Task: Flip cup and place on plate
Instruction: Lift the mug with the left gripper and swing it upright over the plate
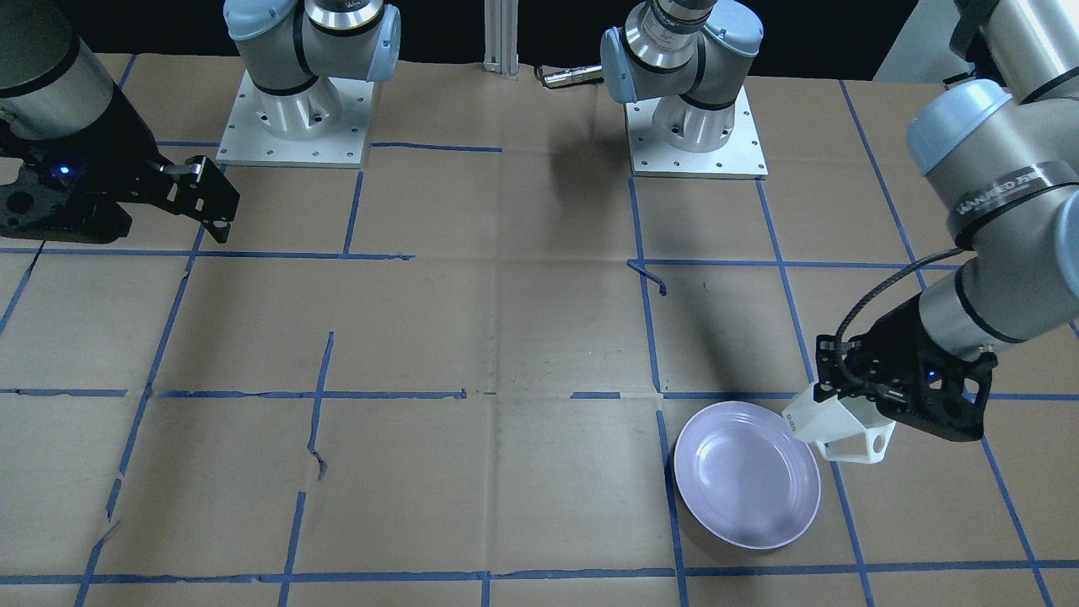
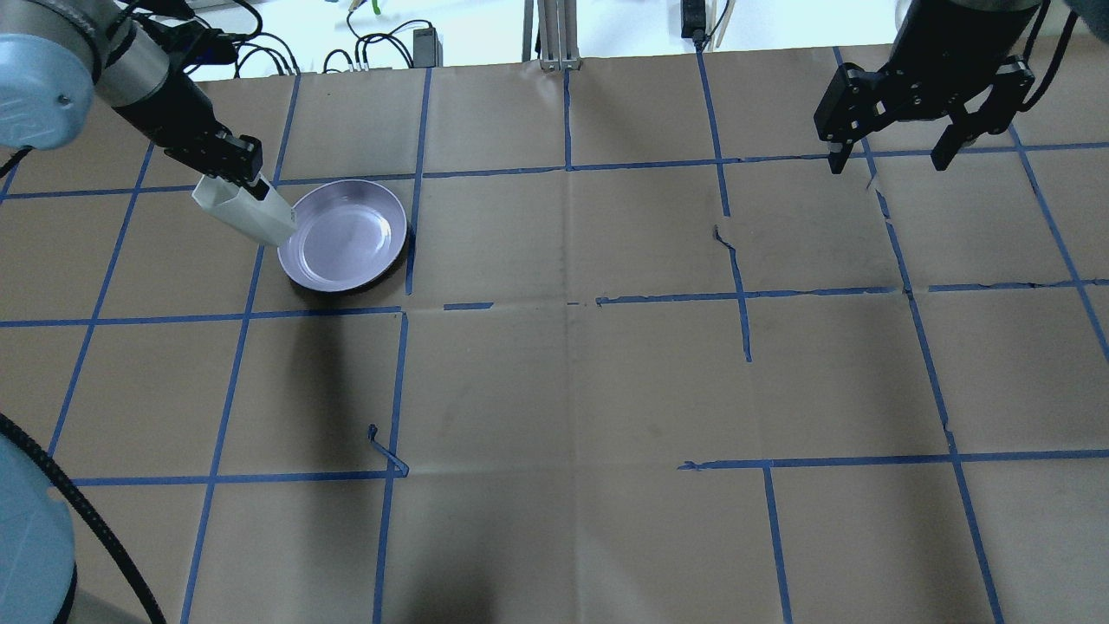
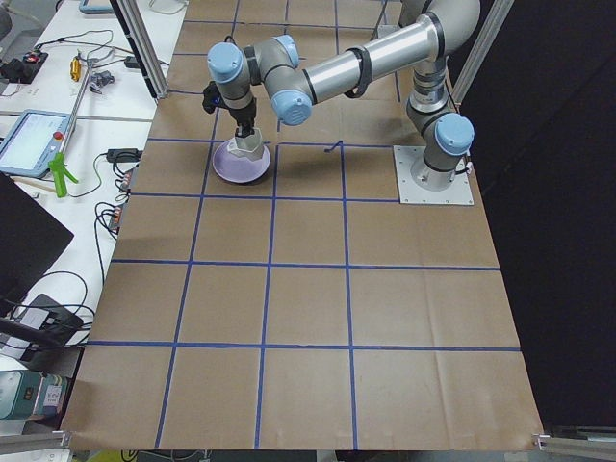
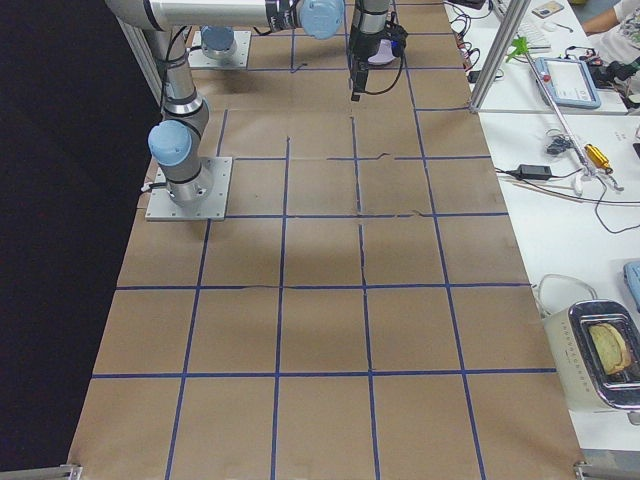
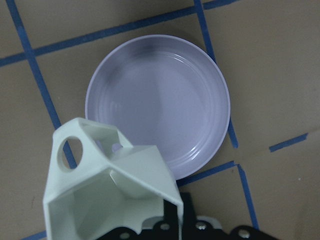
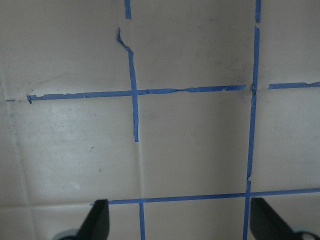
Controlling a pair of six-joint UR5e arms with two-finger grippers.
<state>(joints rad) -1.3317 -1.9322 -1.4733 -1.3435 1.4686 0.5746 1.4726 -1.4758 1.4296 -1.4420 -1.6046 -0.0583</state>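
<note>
The white faceted cup (image 1: 834, 426) is in my left gripper (image 1: 830, 394), which is shut on its wall. The cup hangs tilted in the air over the rim of the lavender plate (image 1: 746, 476), with its base toward the plate and its squared handle (image 1: 875, 440) pointing outward. In the overhead view the cup (image 2: 247, 211) overlaps the plate's (image 2: 346, 236) left edge. The left wrist view looks into the cup's open mouth (image 5: 95, 200), with the bare plate (image 5: 160, 97) below. My right gripper (image 2: 886, 162) is open and empty, far off, high above the table.
Brown paper with a blue tape grid (image 2: 567, 303) covers the table. The two arm bases (image 1: 295, 118) (image 1: 695, 126) stand at the robot's side. A loose curl of tape (image 2: 385, 451) lies near the middle. A bench with cables and tools (image 4: 570, 130) runs along one side of the table.
</note>
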